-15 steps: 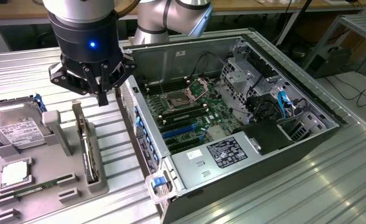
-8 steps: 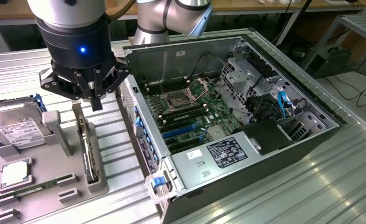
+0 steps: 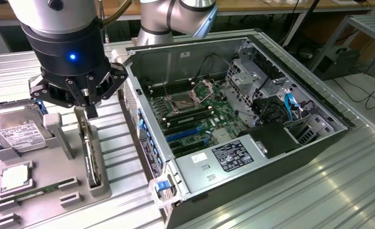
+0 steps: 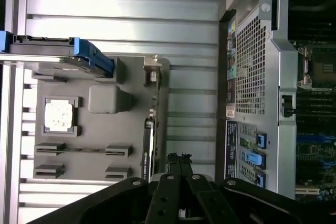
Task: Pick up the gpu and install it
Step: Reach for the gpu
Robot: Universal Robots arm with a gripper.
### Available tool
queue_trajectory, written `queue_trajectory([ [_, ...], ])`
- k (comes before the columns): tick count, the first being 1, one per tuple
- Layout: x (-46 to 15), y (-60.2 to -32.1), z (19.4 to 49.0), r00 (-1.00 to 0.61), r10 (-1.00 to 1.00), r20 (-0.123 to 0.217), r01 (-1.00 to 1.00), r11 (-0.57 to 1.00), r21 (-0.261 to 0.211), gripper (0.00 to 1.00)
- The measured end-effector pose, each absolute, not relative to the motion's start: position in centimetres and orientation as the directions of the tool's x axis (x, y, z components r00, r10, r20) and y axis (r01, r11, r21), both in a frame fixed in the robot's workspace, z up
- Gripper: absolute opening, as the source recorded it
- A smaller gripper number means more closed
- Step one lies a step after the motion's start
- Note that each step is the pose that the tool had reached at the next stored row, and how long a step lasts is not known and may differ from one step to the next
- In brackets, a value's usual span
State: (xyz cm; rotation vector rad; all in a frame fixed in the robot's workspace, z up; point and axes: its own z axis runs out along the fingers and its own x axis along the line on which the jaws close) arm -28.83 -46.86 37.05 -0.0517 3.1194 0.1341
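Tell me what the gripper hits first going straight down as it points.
Probably the upper edge of the graphics card standing in the grey holder, under the shut gripper; depth is unclear, so it might miss.

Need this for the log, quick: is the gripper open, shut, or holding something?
Gripper: closed, holding nothing, poised near the gpu standing in its grey stand.

Gray holder (image 3: 47,169) is hiding the card's (image 3: 88,148) btm edge, & exterior view's left is cutting off the hard drive (image 3: 15,133).
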Motion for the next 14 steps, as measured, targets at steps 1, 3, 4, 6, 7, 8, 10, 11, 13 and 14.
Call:
queue_trajectory([
  [1, -29.0, -47.0, 37.0, -0.999, -0.033, -0.020, -0.035, 0.996, 0.086, 0.11],
  [3, -29.7, -47.3, 37.0, -0.999, -0.036, -0.020, -0.037, 0.996, 0.086, 0.11],
  [4, -30.0, -47.5, 37.0, -0.999, -0.037, -0.020, -0.039, 0.996, 0.086, 0.11],
  [6, -30.4, -47.7, 37.0, -0.999, -0.039, -0.020, -0.040, 0.995, 0.086, 0.11],
  [7, -30.5, -47.7, 37.0, -0.999, -0.039, -0.020, -0.041, 0.995, 0.087, 0.11],
  [8, -30.7, -47.8, 37.0, -0.999, -0.040, -0.020, -0.041, 0.995, 0.087, 0.11],
  [10, -31.0, -48.0, 37.0, -0.999, -0.041, -0.020, -0.043, 0.995, 0.087, 0.11],
  [11, -31.3, -48.3, 37.0, -0.999, -0.043, -0.020, -0.044, 0.995, 0.087, 0.11],
  [13, -31.7, -48.5, 37.0, -0.999, -0.045, -0.020, -0.046, 0.995, 0.087, 0.11],
  [14, -31.8, -48.6, 37.0, -0.999, -0.045, -0.020, -0.047, 0.995, 0.087, 0.11],
])
